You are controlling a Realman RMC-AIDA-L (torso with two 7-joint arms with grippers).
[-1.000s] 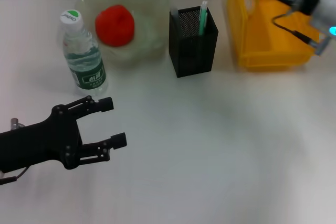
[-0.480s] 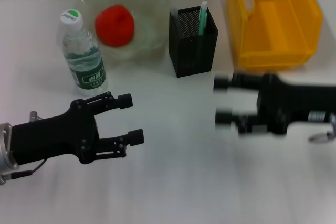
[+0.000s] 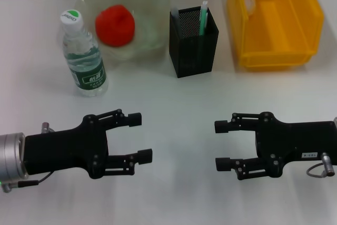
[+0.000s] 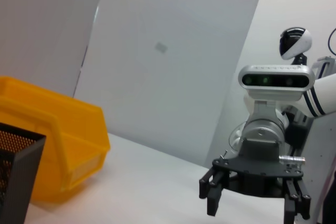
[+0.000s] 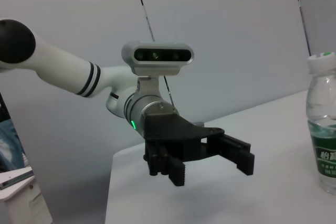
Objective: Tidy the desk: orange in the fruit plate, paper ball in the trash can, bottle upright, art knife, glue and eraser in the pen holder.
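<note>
Black and empty, the right gripper has swung down from the yellow bin to face the left gripper, both wide open, with orange plated, bottle upright: task apparently finished.

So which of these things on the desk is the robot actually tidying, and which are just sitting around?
Part of the job:
red-orange fruit in pale green glass plate
clear plastic water bottle
black mesh pen holder
yellow plastic bin

Just lying about:
nothing visible

Black end effectors, silver cuffs
</note>
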